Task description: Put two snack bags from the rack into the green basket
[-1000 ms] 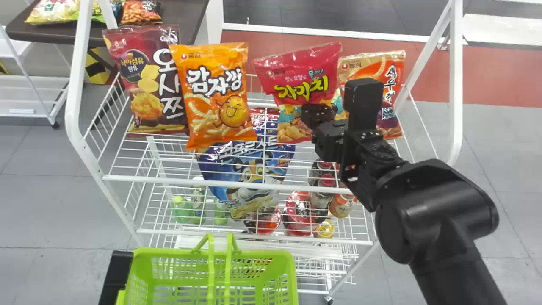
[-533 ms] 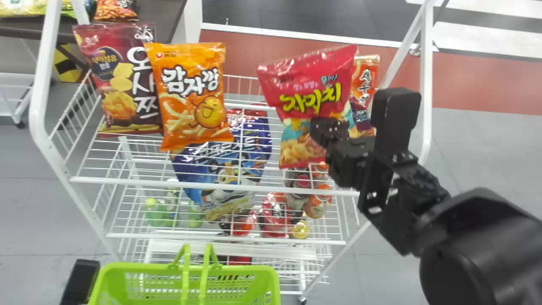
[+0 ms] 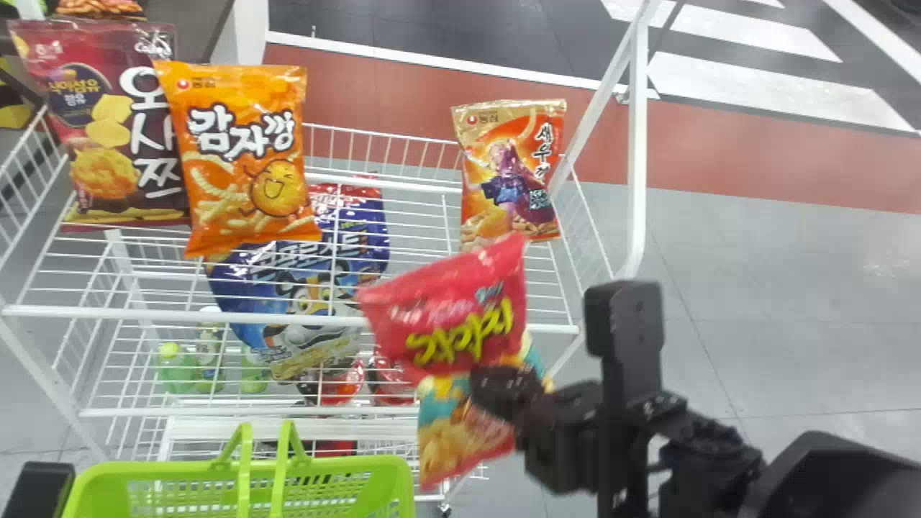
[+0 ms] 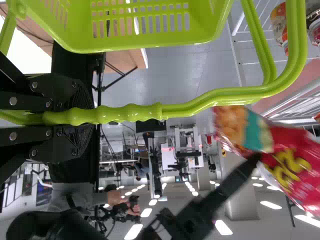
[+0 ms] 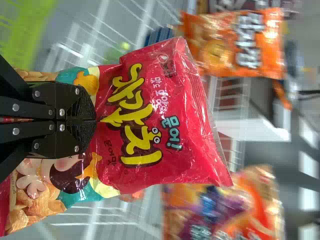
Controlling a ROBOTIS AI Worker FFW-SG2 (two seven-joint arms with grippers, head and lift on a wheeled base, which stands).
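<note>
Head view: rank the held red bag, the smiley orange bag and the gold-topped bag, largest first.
1. Red bag and smiley orange bag: too alike to rank; red hangs nearer the camera.
2. Gold-topped bag.

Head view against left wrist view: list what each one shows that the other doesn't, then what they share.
Head view: the dark red snack bag, the blue bag with a cartoon face, green bottles on the lower shelf, white floor stripes.

Left wrist view: the left gripper's hold on the ribbed handle grip, and the ceiling lights.

Both: the green basket, the white rack, and the red snack bag held by the right gripper.
</note>
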